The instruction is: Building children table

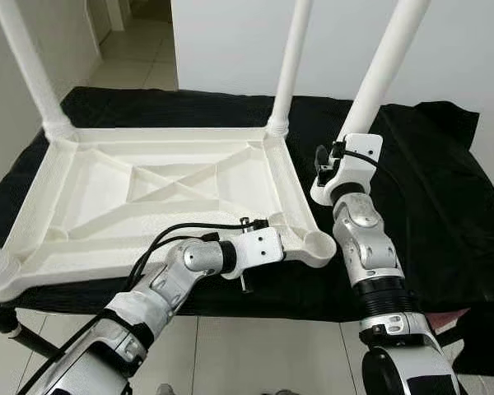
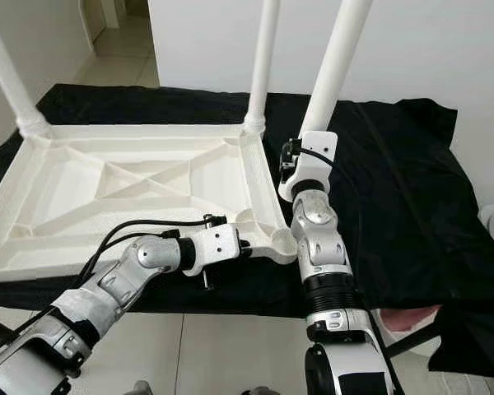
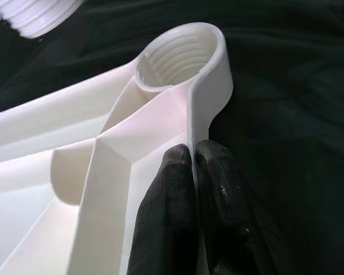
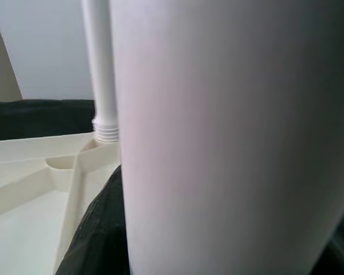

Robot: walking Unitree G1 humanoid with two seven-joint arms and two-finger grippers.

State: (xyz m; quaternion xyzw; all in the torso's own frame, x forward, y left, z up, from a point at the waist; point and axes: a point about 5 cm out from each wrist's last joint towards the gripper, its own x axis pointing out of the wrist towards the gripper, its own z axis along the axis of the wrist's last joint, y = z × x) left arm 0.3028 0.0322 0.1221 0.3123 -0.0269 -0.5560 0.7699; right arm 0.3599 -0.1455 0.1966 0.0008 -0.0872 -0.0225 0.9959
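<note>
Your left pincer [image 3: 192, 189] has its two black fingers [image 3: 166, 217] pressed together on the thin rim of the upturned white tabletop [image 1: 148, 197], clamped there just short of the open threaded socket [image 3: 178, 57] at the near right corner. That socket stands empty, at about 12 o'clock from the fingertips in the left wrist view. Your right pincer [image 1: 333, 164] sits at roughly 12 o'clock from the socket in the left eye view, up against the loose white leg [image 1: 387, 62], which rises tilted toward 1 o'clock; its fingers are hidden behind the wrist housing, so you cannot tell how they stand, though the leg seems to be held there. The leg's threaded end [image 3: 37, 14] hangs near the socket, apart from it. Further out, a fitted leg [image 1: 290, 66] stands upright in the far right corner at 12 o'clock, and another leg [image 1: 29, 66] rises from the far left corner at 10 o'clock. The tabletop lies underside up on a surface covered with black cloth [image 1: 445, 189], with pale floor tiles [image 1: 247, 354] below its near edge.
</note>
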